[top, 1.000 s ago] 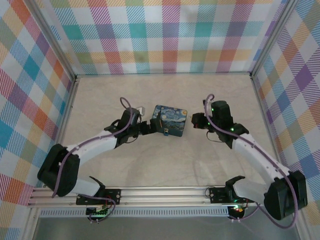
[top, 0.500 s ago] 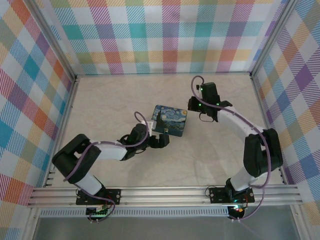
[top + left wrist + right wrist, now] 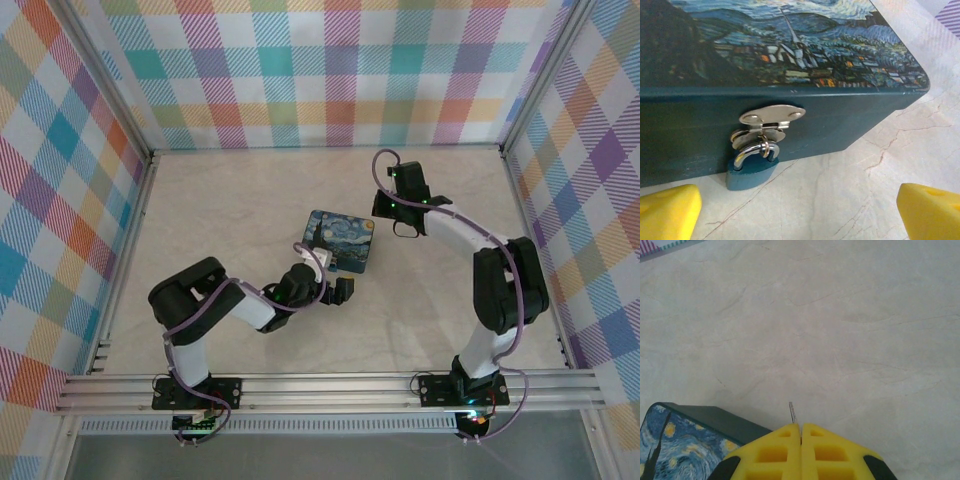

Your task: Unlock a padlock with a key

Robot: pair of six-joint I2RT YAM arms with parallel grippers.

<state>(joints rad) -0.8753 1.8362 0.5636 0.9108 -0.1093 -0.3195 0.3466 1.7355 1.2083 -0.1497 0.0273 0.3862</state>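
Teal padlock (image 3: 751,169) on the box's (image 3: 850,115) near face, ahead of the wide-spread left gripper (image 3: 797,215); key (image 3: 792,413) pinched in the right gripper (image 3: 801,427), far right: approach stage, calls for carrying key to lock.

One box (image 3: 338,241), lid painted with a starry night sky. One teal padlock (image 3: 751,170), hung at the box's front wall. One silver hasp (image 3: 771,116), on that same wall, just above the padlock. One key (image 3: 792,413), a thin blade near a corner of the box. Two arms: left arm (image 3: 235,305) on the box's near side, right arm (image 3: 455,235) on its right. Two grippers: left gripper (image 3: 800,212) facing the box's front wall, right gripper (image 3: 801,437) by the box's corner. Four yellow pads (image 3: 667,210), two per gripper.
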